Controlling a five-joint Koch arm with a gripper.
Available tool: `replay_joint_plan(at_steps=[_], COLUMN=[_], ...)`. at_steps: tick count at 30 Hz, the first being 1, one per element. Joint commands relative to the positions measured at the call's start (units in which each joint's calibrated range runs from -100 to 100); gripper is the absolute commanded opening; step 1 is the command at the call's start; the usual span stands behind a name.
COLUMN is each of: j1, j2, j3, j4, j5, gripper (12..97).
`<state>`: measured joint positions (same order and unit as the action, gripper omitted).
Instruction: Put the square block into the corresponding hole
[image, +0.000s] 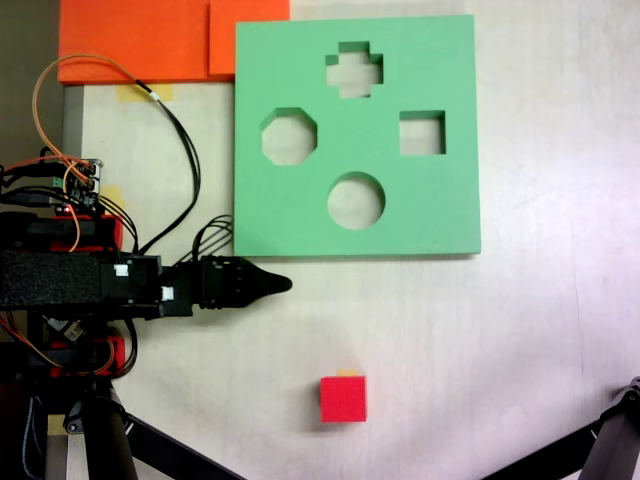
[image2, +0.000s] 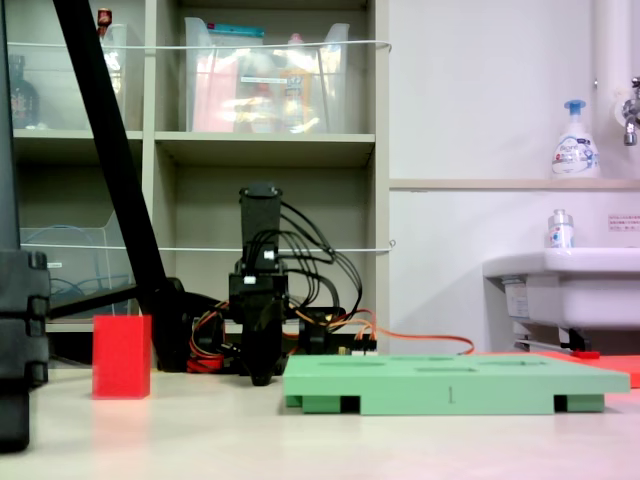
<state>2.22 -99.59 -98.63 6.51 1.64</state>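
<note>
Looking down, we see the red block (image: 343, 398) alone on the table (image: 520, 330), well apart from the green board (image: 300, 215) and its square hole (image: 422, 133). Our gripper (image: 280, 284) holds nothing; we cannot tell its state.

A pale table (image: 520, 330) is seen carrying a green foam board (image: 440, 215) just beside the gripper (image: 283, 284) tip, a red cube (image: 343, 398) apart to the gripper's side, and orange foam slabs (image: 140, 40) touching the board's far corner.
</note>
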Motion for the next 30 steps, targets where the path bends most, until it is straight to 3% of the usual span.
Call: replay_joint_plan(at_steps=[1,22,27,30], j1=[0.0,0.0,-3.6,-5.5], j2=[-0.4,-0.4,-0.4,-0.4], j3=[-1.4,-1.4,-1.4,-1.4], j4=[-5.0,-5.1,-5.0,-4.6], j5=[-0.2,-0.2,7.5,20.8], gripper=[49.4,47.9,49.8,49.9])
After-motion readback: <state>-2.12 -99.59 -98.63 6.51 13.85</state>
